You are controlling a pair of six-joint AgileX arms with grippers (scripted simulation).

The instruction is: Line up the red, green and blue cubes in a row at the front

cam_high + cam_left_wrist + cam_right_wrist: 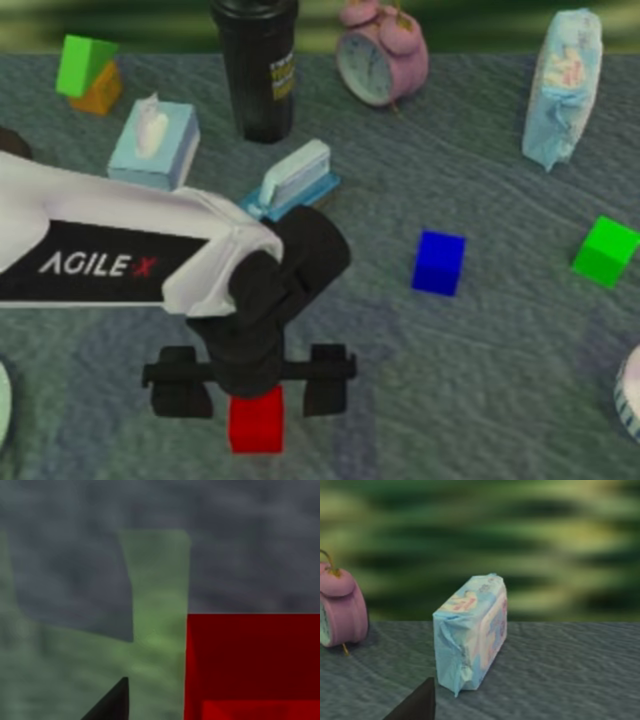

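Observation:
The red cube point(256, 425) sits near the table's front edge, left of centre. My left gripper point(254, 386) hangs over it, open, with one black finger on each side of the cube and clear gaps between. In the left wrist view the red cube point(250, 660) fills the lower right, apart from one dark fingertip point(116, 702). The blue cube point(439, 263) rests mid-table, right of centre. The green cube point(605, 251) lies near the right edge. My right arm is out of the top view; its wrist view shows a single fingertip point(422, 702), set well off centre.
Along the back stand a lime wedge point(84, 64) on an orange block point(100, 92), a tissue box point(155, 140), a black bottle point(255, 65), a pink alarm clock point(381, 55) and a tissue pack point(562, 85). A blue-and-white brush point(292, 180) lies behind my left arm.

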